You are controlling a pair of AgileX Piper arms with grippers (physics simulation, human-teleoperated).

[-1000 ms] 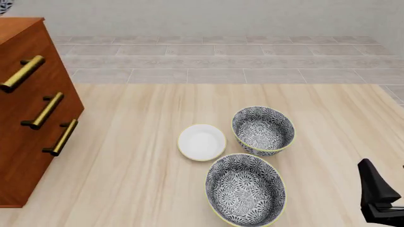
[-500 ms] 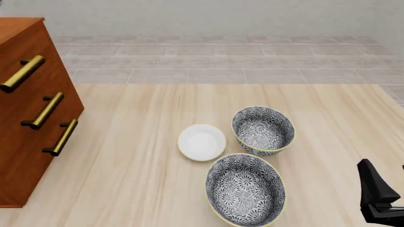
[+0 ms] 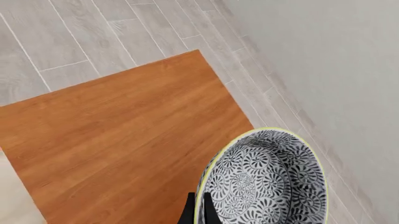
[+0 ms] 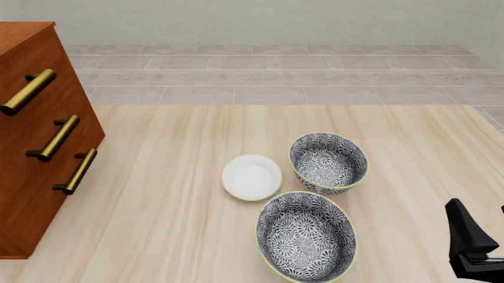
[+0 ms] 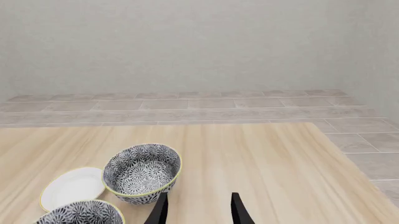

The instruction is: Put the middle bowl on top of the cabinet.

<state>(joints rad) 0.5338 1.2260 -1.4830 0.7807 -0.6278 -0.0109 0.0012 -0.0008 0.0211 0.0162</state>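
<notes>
- The left end effector [image 3: 198, 215] was closed on the middle bowl [image 3: 265, 179], its dark fingers pinching the pale yellow-green rim, one inside and one outside the wall.
- The bowl hung above the cabinet [image 3: 124, 144], seen from directly overhead in the left wrist view. It lay over the far right part of the reddish-brown top, and part of it appeared to overhang the edge nearest the wall.
- The move ahead seemed to turn on this: the cabinet top lay straight below the bowl, with most of its free surface away from the wall, so a small shift inward looked wise before lowering.
- The gap between bowl and top could not be judged.
- The right end effector [image 5: 198, 208] rested low over the worktop [image 4: 181, 177], its fingers apart and holding nothing.
- On the worktop sat two other patterned bowls, the far bowl [image 4: 329, 161] and the near bowl [image 4: 306, 237], with a small white dish [image 4: 252, 177] beside them.
</notes>
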